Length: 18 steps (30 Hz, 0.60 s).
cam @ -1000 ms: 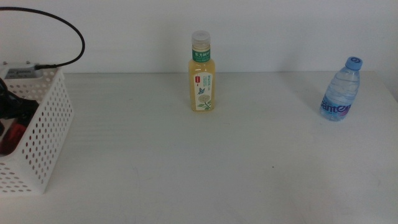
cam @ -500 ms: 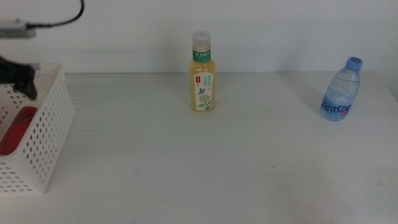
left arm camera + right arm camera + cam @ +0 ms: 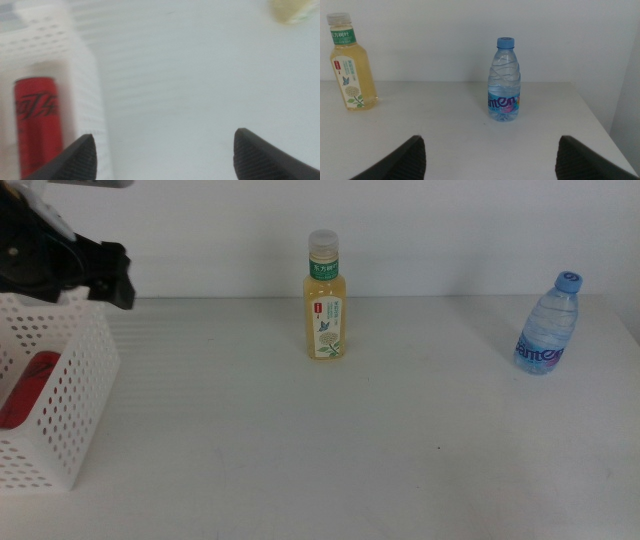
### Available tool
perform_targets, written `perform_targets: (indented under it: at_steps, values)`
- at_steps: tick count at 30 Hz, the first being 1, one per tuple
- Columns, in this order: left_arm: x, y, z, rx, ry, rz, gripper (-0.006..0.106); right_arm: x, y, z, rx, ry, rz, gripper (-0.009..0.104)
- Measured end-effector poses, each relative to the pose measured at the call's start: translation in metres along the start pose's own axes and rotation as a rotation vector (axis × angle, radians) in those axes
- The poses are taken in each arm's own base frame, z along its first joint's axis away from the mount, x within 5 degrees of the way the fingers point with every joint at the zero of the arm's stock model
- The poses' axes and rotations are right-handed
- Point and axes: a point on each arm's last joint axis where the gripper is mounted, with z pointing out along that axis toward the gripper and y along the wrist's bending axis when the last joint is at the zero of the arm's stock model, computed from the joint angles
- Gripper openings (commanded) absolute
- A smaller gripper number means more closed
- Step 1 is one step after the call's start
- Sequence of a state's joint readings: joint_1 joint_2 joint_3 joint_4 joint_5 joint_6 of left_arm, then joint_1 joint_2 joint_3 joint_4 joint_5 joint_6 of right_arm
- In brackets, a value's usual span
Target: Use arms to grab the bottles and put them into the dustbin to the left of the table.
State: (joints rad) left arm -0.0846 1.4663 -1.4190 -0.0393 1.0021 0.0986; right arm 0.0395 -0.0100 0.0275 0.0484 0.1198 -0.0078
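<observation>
Bright, even light falls on the white table [image 3: 330, 430]; the tea bottle [image 3: 324, 297] and water bottle [image 3: 547, 324] throw only faint, soft shadows. The middle and right wrist views are sharp. The left wrist view is smeared with blur, softening the red can [image 3: 36, 122] and the basket [image 3: 82, 75].

I work in what looks like a lab or test room, not a home. My table [image 3: 380, 440] is a plain white matte top filling most of the middle view, and behind it a bare white wall [image 3: 450, 230] runs across the upper part of the frame. The only things set out are staged props: a tea bottle [image 3: 325, 298] at upper centre, a water bottle [image 3: 548, 323] at far right, and a white perforated basket [image 3: 70, 400] at left.
</observation>
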Motion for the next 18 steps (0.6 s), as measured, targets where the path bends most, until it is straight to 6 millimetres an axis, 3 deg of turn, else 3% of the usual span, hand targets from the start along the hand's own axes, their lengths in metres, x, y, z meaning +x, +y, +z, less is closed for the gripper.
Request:
perform_targets:
  at_steps: [9, 18]
  values:
    - [0.047, -0.053, -0.027, 0.102, -0.175, 0.140, 0.090, 0.000, 0.000, 0.000, 0.000, 0.000, 0.000, 0.068]
    - [0.111, -0.082, -0.016, 0.207, -0.411, 0.231, 0.090, 0.000, 0.000, 0.000, 0.000, 0.000, 0.000, 0.068]
